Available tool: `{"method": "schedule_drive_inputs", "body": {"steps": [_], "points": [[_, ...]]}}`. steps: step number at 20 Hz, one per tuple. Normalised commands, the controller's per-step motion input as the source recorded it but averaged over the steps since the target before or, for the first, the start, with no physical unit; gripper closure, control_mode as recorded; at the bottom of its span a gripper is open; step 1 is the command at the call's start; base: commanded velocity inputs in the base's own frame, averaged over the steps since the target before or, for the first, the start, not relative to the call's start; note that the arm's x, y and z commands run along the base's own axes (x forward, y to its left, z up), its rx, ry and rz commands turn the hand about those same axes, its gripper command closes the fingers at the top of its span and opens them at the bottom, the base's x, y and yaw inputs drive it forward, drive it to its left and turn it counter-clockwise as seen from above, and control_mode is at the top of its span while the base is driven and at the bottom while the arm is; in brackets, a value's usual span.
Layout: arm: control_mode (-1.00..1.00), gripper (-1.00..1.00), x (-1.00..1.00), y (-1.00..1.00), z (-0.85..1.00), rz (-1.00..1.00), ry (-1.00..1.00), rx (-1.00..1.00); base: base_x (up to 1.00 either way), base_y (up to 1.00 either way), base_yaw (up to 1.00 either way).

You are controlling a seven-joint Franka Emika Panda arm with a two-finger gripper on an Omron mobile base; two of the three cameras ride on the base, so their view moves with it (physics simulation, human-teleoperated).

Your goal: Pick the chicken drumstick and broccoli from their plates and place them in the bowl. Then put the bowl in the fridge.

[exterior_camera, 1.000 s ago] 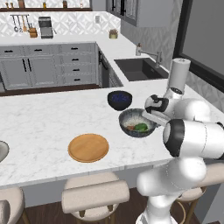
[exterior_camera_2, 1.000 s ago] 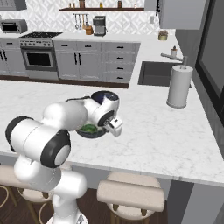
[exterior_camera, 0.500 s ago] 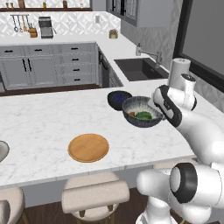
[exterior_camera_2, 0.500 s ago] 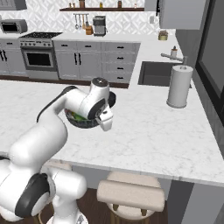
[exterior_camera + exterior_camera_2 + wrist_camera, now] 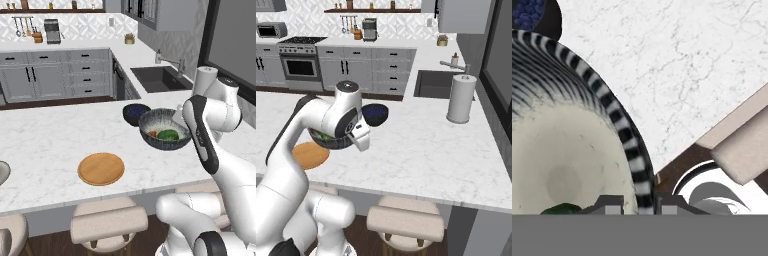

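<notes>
1. The gripper [image 5: 640, 202] is clamped on the bowl's rim, one finger inside, one outside.
2. The bowl [image 5: 164, 131] hangs lifted above the marble counter [image 5: 50, 145], beside the navy bowl [image 5: 136, 113].
3. Broccoli [image 5: 168, 135] lies inside; the orange bit [image 5: 151, 134] beside it is probably the drumstick.
4. The wooden plate [image 5: 101, 169] sits bare.

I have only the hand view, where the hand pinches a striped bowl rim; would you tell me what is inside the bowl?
Observer: In the left base view, the bowl holds both the broccoli and the chicken drumstick, side by side.
Operator: Thank you. Is anything left on the wooden plate?
Observer: No, the wooden plate lies bare on the counter, near its front edge.
Operator: And the dark thing in my top-left corner?
Observer: That is the smaller navy bowl, just behind the patterned one.
</notes>
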Motion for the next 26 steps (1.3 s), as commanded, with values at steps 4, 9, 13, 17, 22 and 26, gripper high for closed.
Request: {"method": "schedule_drive_inputs", "body": {"steps": [4, 9, 13, 17, 22, 26], "points": [[-1.0, 1.0, 0.0, 0.0, -0.21, 0.0, 0.03, -0.02, 0.0, 0.0, 0.0], [-1.0, 1.0, -0.01, 0.0, 0.0, 0.0, 0.0, 0.0, 0.0, 0.0, 0.0], [1.0, 1.0, 0.0, 0.0, 0.0, 0.0, 0.0, 0.0, -0.69, 0.0, 0.0], [1.0, 1.0, 0.0, 0.0, 0.0, 0.0, 0.0, 0.0, -0.98, 0.21, 0.02], [1.0, 1.0, 0.0, 0.0, 0.0, 0.0, 0.0, 0.0, -0.6, 0.83, 0.22], [1.0, 1.0, 0.0, 0.0, 0.0, 0.0, 0.0, 0.0, -0.02, 1.0, 0.24]]}}
